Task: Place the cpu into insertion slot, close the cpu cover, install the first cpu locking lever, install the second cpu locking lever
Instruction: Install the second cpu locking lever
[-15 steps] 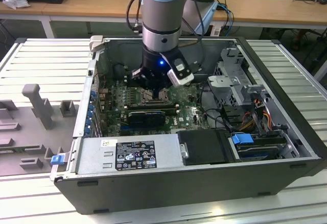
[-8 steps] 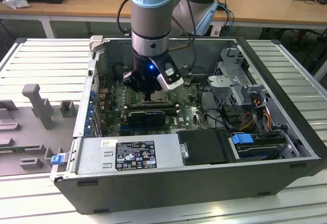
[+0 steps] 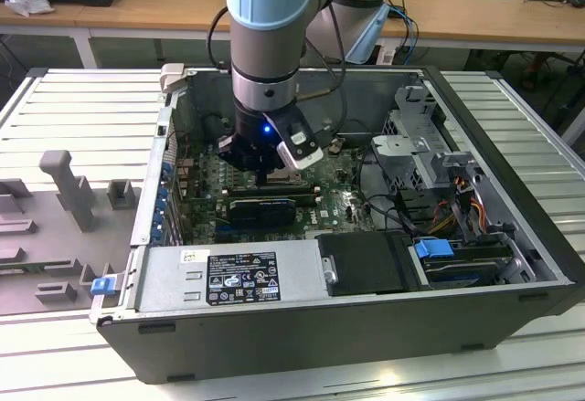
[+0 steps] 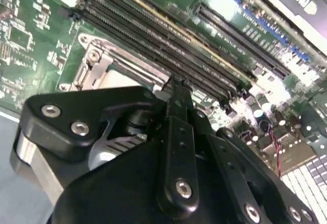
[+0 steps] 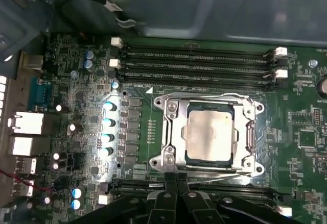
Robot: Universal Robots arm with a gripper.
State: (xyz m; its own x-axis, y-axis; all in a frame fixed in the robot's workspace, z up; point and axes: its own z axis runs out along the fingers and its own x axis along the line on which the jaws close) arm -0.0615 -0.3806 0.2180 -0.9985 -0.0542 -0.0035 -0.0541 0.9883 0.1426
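Observation:
In the first wrist view the cpu [image 5: 209, 132] lies flat in the insertion slot [image 5: 159, 163], its pale metal face showing through the cut-out of the cpu cover [image 5: 173, 127]. The cover is folded down over the chip. Thin silvery levers run along two opposite sides of the socket [image 5: 214, 172] [image 5: 204, 95]. My gripper [image 5: 176, 179] is shut, its fingertips pressed together at the socket's edge beside one lever. In the second wrist view the gripper [image 4: 177, 85] points at the same socket corner [image 4: 99, 63]. From outside, the gripper [image 3: 263, 177] reaches down into the open computer case.
Long black memory slots [image 5: 199, 63] flank the socket on both sides. A black card [image 3: 265, 207], a grey power supply [image 3: 228, 278], a black drive box [image 3: 366, 264] and cables [image 3: 457, 209] crowd the case. The case walls [image 3: 302, 328] close in all round.

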